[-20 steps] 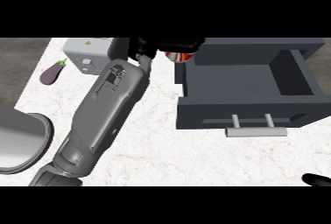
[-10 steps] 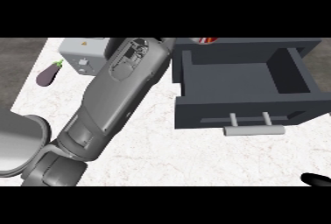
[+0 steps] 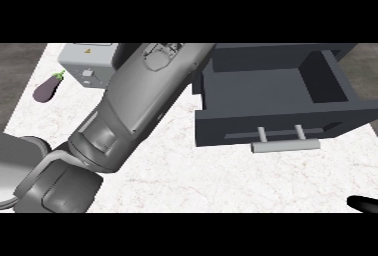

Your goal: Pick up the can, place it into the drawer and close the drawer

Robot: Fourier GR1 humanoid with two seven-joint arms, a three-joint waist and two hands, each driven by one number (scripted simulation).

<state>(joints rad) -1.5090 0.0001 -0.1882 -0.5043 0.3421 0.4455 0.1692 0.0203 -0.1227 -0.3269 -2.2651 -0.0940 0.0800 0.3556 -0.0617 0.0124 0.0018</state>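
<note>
We cannot see the fingers of the left hand at all: the left forearm [image 3: 122, 115] climbs from the lower left of the frame to the top centre and runs out of view at the upper edge, so the hand itself is out of the frame and we cannot tell whether it is open or curled round anything. At the lower right corner only a small black tip of the right hand [image 3: 363, 204] pokes in just above the bottom band, lying over the counter; so little of it shows that we cannot say how its fingers stand. The can is not visible anywhere in the frame, so its place cannot be told from this view. Moving outward, the drawer [image 3: 277, 117] sits open at the upper right, its dark grey box showing a bare floor and tall side walls, with a pale bar handle [image 3: 286, 145] on two short posts at its front face, towards the centre right. The forearm passes just beside the drawer's left wall. To the upper left a light grey box with a yellow label [image 3: 85, 67] sits partly behind the forearm, and a purple eggplant [image 3: 47, 90] lies left of it on the white marbled counter [image 3: 221, 185].
</note>
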